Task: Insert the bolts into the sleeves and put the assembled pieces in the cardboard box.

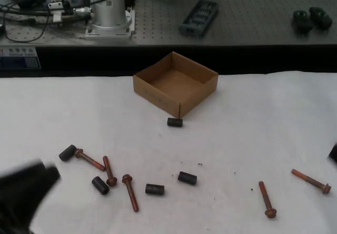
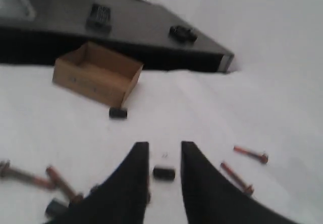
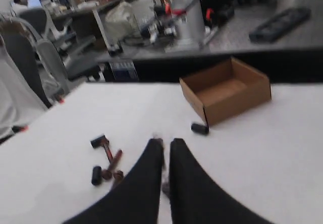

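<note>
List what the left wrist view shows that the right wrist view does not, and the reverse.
Left wrist view: the open left gripper, a sleeve seen between its fingers, and two bolts. Right wrist view: the right gripper and office chairs. Both: the cardboard box with a loose sleeve beside it.

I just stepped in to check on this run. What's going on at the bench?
Assembly hasn't started. The cardboard box is empty, and the bolts and sleeves lie scattered on the white sheet, none joined as far as I can see. The left pincer hangs open above the sheet, lined up with one sleeve. The right pincer is shut and holds nothing visible.
</note>
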